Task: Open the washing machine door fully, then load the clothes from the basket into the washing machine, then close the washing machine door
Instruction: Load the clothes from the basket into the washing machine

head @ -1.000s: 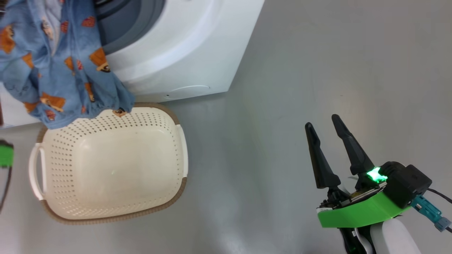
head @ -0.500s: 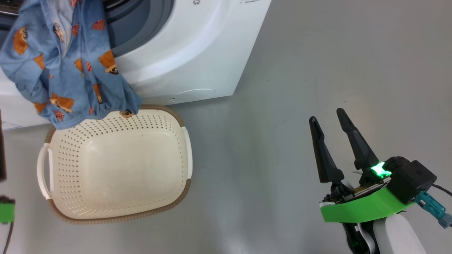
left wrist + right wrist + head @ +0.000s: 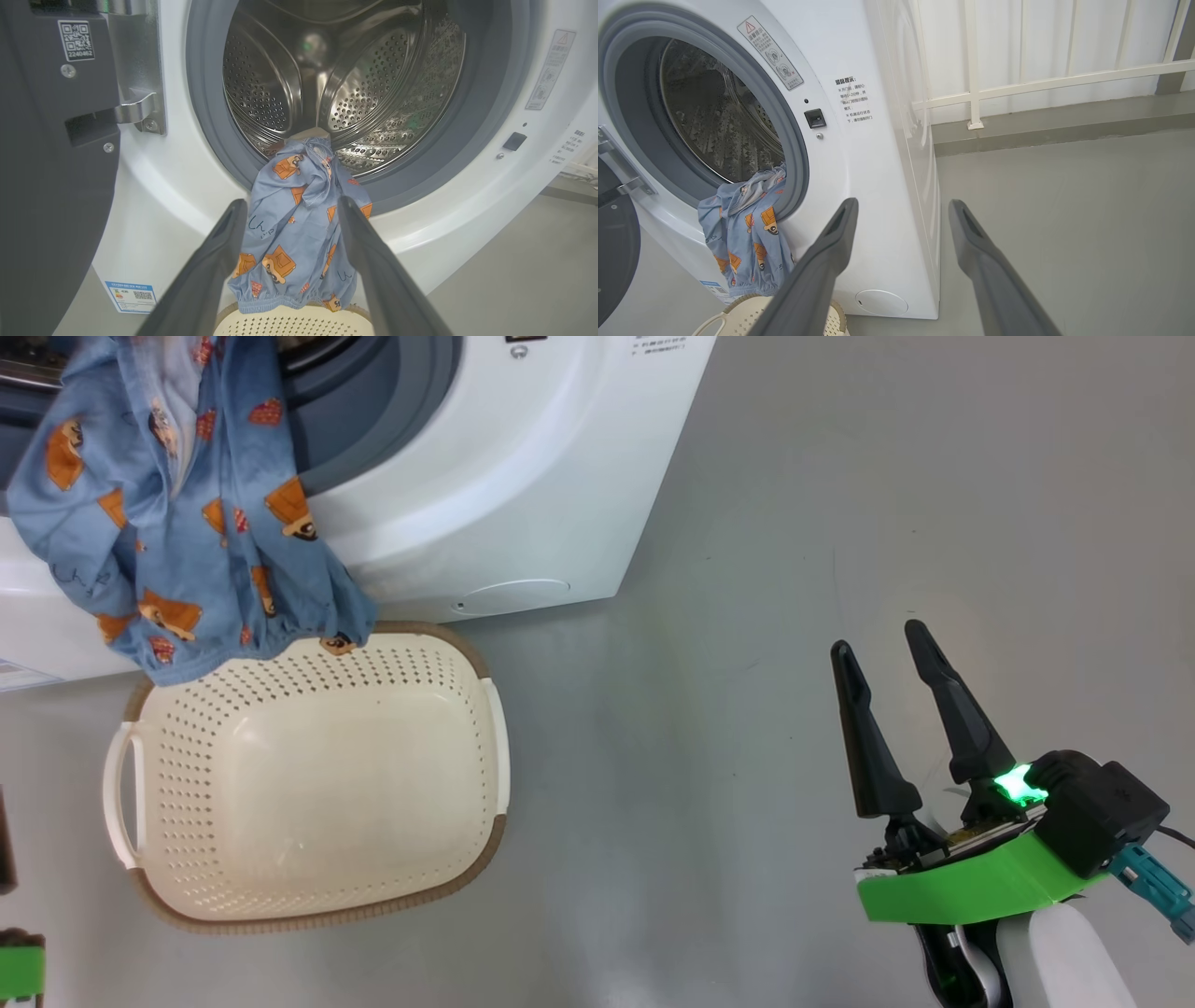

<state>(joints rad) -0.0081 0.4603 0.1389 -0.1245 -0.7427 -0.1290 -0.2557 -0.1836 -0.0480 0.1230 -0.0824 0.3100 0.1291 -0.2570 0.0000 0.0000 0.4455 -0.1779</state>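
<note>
The washing machine (image 3: 523, 457) stands with its door (image 3: 46, 186) swung open to the left. The light blue printed clothes (image 3: 187, 523) hang out of the drum over the grey gasket, their hem reaching the far rim of the basket (image 3: 317, 784), which holds nothing. In the left wrist view my left gripper (image 3: 292, 203) is open, back from the hanging clothes (image 3: 299, 242) and touching nothing. My right gripper (image 3: 877, 638) is open over bare floor, well right of the basket.
The steel drum (image 3: 373, 93) gapes behind the clothes. Grey floor (image 3: 840, 476) stretches right of the machine. In the right wrist view a white railing (image 3: 1041, 84) and a low kerb run along the back wall. The door (image 3: 612, 261) juts out at the machine's left.
The head camera has shifted a little. My left wrist's green part has slid down the left edge of the view, away from the machine. Clothes, basket and right gripper stay put.
</note>
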